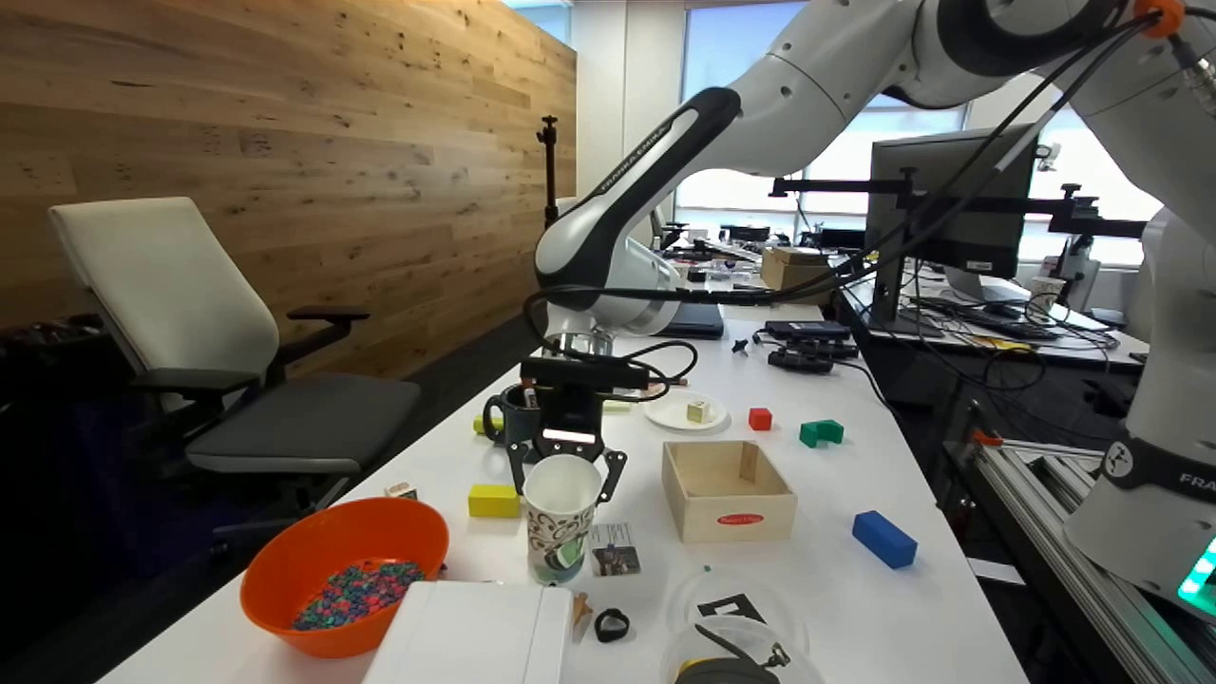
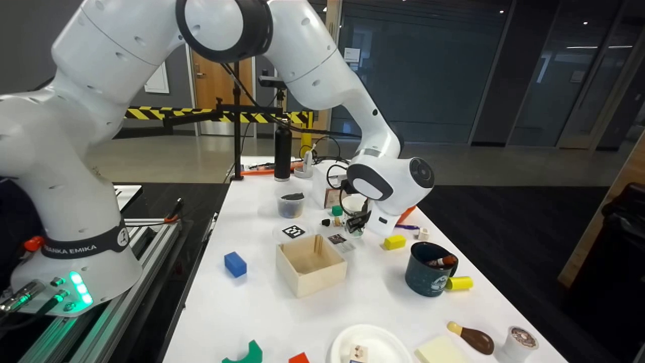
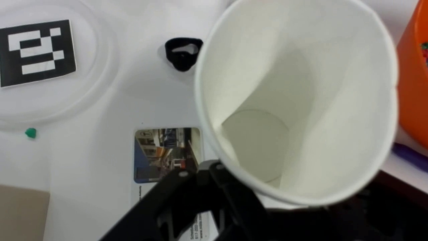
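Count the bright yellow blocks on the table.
2: a rectangular block near the patterned cup, and a cylinder beside the dark mug. More could be hidden from view.

My hand grips a white cup, and I look through its mouth to the round bottom. Left of it in the wrist view lie a black loop, a photo card and a green crumb on the bench; an orange bowl stands at right.
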